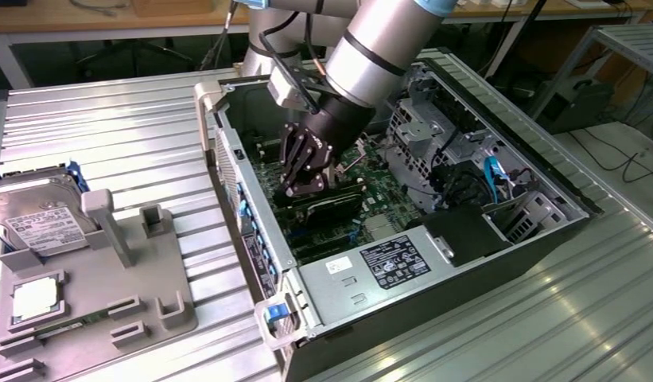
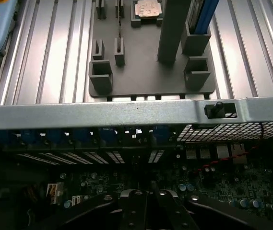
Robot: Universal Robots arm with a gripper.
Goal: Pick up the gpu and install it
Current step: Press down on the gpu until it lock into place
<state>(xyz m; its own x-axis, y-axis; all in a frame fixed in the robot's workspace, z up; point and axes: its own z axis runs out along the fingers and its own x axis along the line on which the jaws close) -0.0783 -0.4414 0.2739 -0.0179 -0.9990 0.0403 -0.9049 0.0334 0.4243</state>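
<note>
The gpu (image 1: pixel 332 208), a flat black card, stands on the green motherboard inside the open computer case (image 1: pixel 538 183). My gripper (image 1: pixel 297 191) reaches down into the case, and its shut fingertips are at the card's upper edge, at the end nearer the case's rear panel. They do not pinch the card; whether they rest on it cannot be told. In the wrist view the gripper (image 2: pixel 146 208) has its two dark fingers (image 2: pixel 131 211) closed together over the motherboard, facing the slotted rear panel (image 2: pixel 102 115).
A grey fixture tray (image 1: pixel 145 278) lies on the ribbed metal table at the exterior view's left, with a silver hard drive (image 1: pixel 34 219) and a processor (image 1: pixel 34 298) on it. Drive cages, cables and a black power supply (image 1: pixel 469 235) crowd the case's right side.
</note>
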